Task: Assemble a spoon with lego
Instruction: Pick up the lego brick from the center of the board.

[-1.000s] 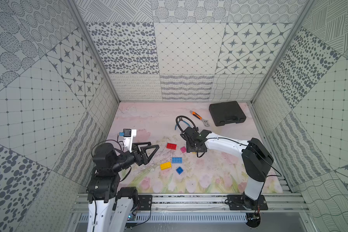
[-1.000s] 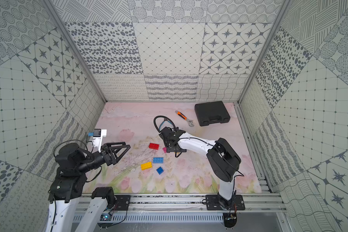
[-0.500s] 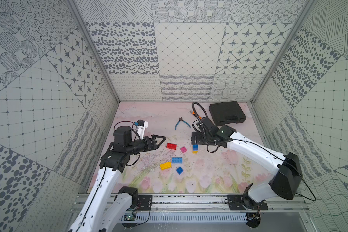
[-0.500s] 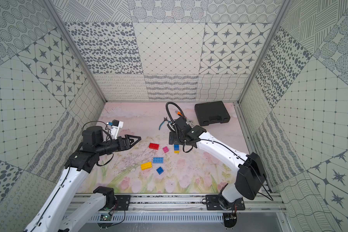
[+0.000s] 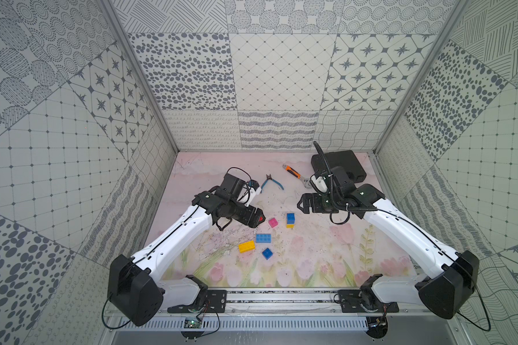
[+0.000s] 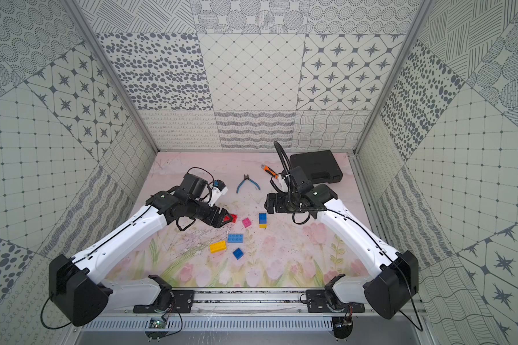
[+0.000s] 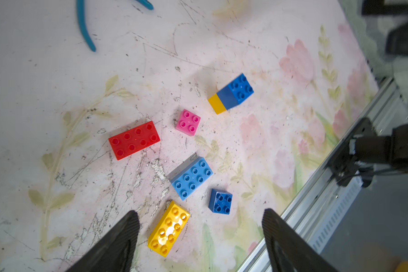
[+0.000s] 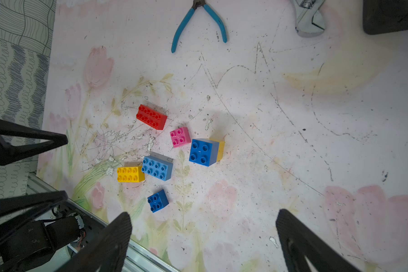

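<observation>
Grey-patterned white panels (image 5: 281, 74) enclose the cell on three sides. The scuffed pink floral mat (image 5: 326, 254) carries a black case (image 5: 350, 164) far right. Left gripper (image 7: 198, 210) and right gripper (image 8: 203, 212): both spread wide, empty. The lego (image 5: 263, 238) lies loose mid-mat; a blue-on-yellow stack (image 5: 290, 219) stands at its right.

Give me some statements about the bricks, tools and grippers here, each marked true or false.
1. A dark blue brick sits stacked on a yellow brick. True.
2. The pink brick is joined to the red brick. False: they lie apart on the mat.
3. The left gripper and right gripper are both open and empty. True.
4. The pliers lie inside the black case. False: they lie on the mat, outside it.
</observation>
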Robot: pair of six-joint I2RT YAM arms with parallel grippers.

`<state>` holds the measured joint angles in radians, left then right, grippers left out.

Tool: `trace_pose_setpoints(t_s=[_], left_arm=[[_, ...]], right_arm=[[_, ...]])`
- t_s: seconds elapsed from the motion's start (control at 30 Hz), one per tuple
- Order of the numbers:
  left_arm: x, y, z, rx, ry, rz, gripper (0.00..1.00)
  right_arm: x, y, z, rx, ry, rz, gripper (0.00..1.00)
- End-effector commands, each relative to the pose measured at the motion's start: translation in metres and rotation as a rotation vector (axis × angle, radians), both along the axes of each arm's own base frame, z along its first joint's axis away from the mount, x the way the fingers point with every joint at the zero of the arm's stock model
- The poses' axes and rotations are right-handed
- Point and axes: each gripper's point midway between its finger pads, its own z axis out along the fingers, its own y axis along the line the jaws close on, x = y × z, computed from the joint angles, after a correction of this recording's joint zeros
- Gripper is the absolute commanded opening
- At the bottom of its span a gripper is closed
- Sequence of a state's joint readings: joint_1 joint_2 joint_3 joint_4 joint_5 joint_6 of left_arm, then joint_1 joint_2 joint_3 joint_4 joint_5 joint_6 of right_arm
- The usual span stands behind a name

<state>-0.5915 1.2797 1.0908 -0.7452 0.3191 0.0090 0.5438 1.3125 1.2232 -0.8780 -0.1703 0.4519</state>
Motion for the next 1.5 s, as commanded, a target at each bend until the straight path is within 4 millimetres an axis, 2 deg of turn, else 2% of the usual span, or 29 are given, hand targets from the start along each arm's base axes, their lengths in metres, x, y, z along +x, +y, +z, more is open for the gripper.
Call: trace_pose_setpoints(t_s=[0.0, 0.1, 0.2, 0.3, 0.43, 0.73, 1.07, 1.3, 1.47], left_arm=[[-0.039, -0.008, -0.026, 0.216, -0.208, -0.488, 0.83], [-0.037, -0.010, -0.042, 0.265, -0.213, -0.551, 0.79], [-0.038, -0.006, -0.068, 0.366, -0.158, -0.633, 0.78], [-0.038, -0.011, -0.080, 0.399, -0.142, -0.697, 0.77], [-0.031, -0.018, -0.085, 0.419, -0.147, -0.750, 0.77], [-0.020, -0.014, -0.107, 0.517, -0.153, -0.843, 0.70], [-0.020, -0.014, -0.124, 0.531, -0.109, -0.867, 0.67], [-0.019, -0.013, -0.141, 0.550, -0.078, -0.855, 0.61], [-0.016, -0.018, -0.139, 0.533, -0.112, -0.844, 0.57]], right_arm=[[-0.006, 0.000, 0.006, 0.061, -0.014, 0.053, 0.98], [-0.007, -0.001, 0.002, 0.072, -0.002, 0.064, 0.98], [-0.011, -0.001, -0.001, 0.072, 0.009, 0.083, 0.98], [-0.015, -0.003, 0.000, 0.082, 0.003, 0.085, 0.98], [-0.017, -0.008, -0.003, 0.080, 0.004, 0.081, 0.98], [-0.021, -0.007, -0.010, 0.102, 0.018, 0.089, 0.98], [-0.018, -0.008, -0.013, 0.098, 0.014, 0.089, 0.98], [-0.018, -0.008, -0.016, 0.102, 0.016, 0.086, 0.98], [-0.018, -0.012, -0.016, 0.092, 0.007, 0.078, 0.98]])
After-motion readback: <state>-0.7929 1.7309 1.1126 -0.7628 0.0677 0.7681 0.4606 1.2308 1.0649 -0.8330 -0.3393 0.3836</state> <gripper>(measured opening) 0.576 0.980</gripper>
